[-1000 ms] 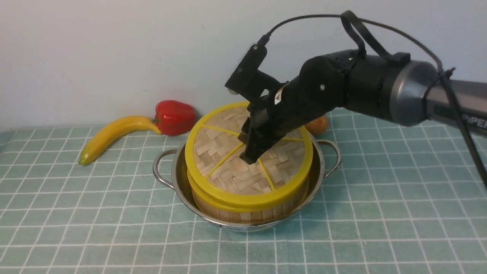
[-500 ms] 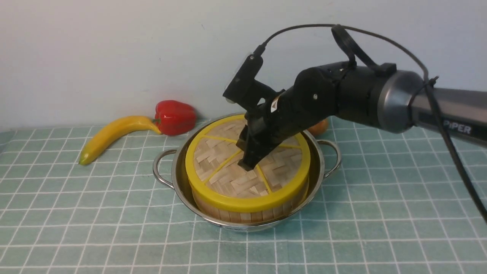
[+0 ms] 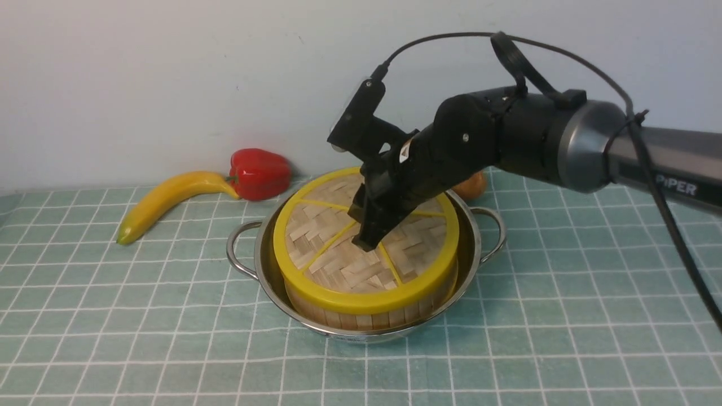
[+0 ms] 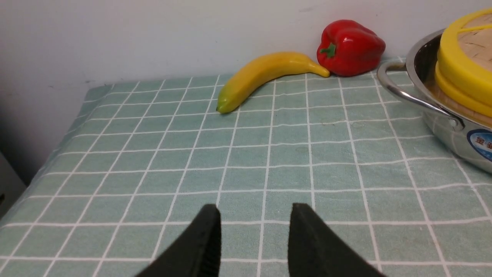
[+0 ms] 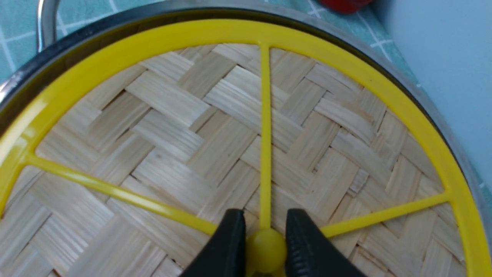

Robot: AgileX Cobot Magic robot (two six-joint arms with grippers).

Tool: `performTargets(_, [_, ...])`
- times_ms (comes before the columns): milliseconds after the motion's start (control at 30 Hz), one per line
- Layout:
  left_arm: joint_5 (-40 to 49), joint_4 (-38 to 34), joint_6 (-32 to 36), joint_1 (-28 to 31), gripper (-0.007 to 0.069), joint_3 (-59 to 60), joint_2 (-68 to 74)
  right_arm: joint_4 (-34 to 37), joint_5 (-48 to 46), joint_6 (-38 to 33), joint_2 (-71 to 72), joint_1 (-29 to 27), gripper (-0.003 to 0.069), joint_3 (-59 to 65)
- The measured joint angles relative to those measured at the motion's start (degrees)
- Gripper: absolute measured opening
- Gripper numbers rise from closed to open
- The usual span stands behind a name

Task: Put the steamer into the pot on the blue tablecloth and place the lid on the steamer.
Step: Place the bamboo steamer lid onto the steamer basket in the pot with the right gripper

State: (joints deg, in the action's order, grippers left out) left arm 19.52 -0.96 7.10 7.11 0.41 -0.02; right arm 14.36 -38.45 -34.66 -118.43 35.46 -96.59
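**Lid on the steamer, right gripper pinching its hub**

The lid (image 3: 361, 256) lies flat on the steamer (image 3: 350, 320). It is a round disc of pale bamboo strips woven in a herringbone, ringed by a thick, glossy yellow rim. Thin yellow spokes run in to a small rounded hub (image 5: 266, 246).

Below it the steamer shows a wall of upright bamboo slats with its own yellow band just under the lid's rim. It sits inside the pot (image 3: 265, 270), which is wide, shallow, mirror-bright steel with a loop handle on each side. The pot stands on the cloth (image 3: 564, 316), a soft teal weave crossed by a white grid.

The right gripper (image 3: 369, 241) comes in from the right on a long, dark arm. Its wrist bends down and the black fingers point steeply at the lid's centre. In the right wrist view the two tapered fingers sit on either side of the hub and press against it, so the lid is pinched at its knob.

The left gripper (image 4: 253, 234) hangs low over bare cloth, well to the left of the pot. Its jaws are spread, with nothing between them but grid squares.

By the back wall lie a smooth yellow banana (image 3: 169, 200) and a shiny red pepper (image 3: 258, 173), the banana's tip touching the pepper. Something orange and rounded (image 3: 474, 185) peeks out behind the pot; what it is I cannot tell.
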Motion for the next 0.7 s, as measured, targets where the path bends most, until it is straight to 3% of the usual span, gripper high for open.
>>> performTargets(700, [0.0, 0.0, 0.0, 0.0, 0.0243, 0.0, 0.0, 0.6, -0.5, -0.1, -0.3, -0.4, 0.0147, -0.7])
